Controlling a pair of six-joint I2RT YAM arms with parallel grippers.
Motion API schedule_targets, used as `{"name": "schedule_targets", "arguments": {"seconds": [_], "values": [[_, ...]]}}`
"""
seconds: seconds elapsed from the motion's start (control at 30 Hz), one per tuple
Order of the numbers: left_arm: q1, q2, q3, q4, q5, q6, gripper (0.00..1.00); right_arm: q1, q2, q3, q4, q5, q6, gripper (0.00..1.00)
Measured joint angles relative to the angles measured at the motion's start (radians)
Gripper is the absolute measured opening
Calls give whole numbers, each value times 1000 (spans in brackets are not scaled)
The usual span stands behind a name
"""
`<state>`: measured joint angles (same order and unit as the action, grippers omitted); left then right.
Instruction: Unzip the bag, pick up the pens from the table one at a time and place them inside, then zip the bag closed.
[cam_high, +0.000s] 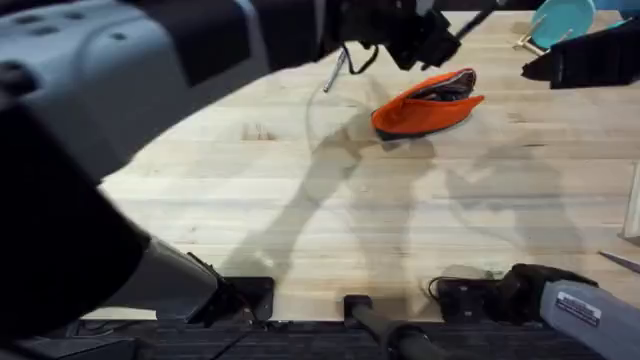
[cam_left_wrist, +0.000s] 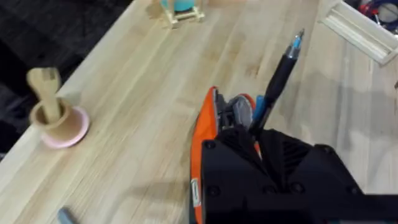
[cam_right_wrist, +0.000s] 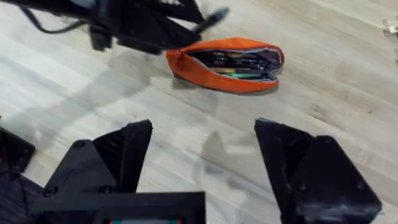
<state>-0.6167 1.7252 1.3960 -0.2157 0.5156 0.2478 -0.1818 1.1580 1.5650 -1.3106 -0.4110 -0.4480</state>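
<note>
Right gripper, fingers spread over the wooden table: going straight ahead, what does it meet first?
Probably the orange-red fabric pouch, lying unzipped ahead of the right gripper; bare light wooden tabletop lies between. Depth is unclear, so it might touch the table first.

Left pincer (cam_left_wrist: 264, 134) tips behind its own housing; bag (cam_left_wrist: 208, 155) partly hidden beneath

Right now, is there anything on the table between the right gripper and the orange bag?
No. In the right wrist view, only bare table and shadow lie between the open right gripper and the unzipped bag.
</note>
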Motion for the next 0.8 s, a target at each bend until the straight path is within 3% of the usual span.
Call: {"name": "schedule_targets", "arguments": {"seconds": [0.23,0.4,0.8], "values": [[-55,96,0,93,15,11,42,0,0,0,0,0,0,996],[-66,140,0,142,16,12,42,0,0,0,0,0,0,996],[-65,221,0,104,-4,13,42,0,0,-1,-1,0,0,996]]}}
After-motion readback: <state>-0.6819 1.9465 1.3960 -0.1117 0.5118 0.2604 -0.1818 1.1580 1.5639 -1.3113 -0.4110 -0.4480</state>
